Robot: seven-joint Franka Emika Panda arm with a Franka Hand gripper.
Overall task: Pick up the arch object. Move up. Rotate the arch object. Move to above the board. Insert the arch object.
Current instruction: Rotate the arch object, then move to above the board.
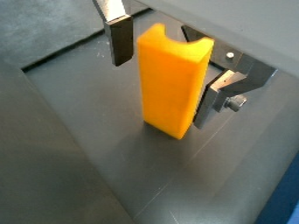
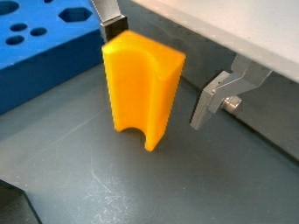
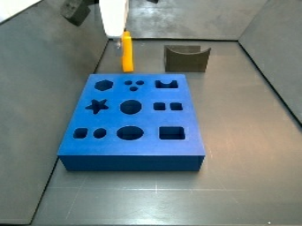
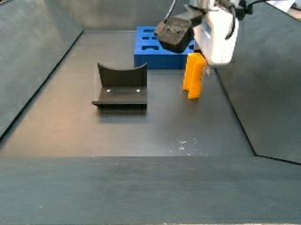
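Tool (image 1: 170, 66) plates flank the smooth, upright, notched arch object (image 1: 172, 83).

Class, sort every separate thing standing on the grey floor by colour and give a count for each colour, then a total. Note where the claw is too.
Yellow-orange: 1, the arch object
Blue: 1, the board
Dark: 1, the fixture
Total: 3
The claw sits open around the upright arch object, a finger on either side.

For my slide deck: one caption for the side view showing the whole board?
Gripper open around the upright arch object, behind the board.
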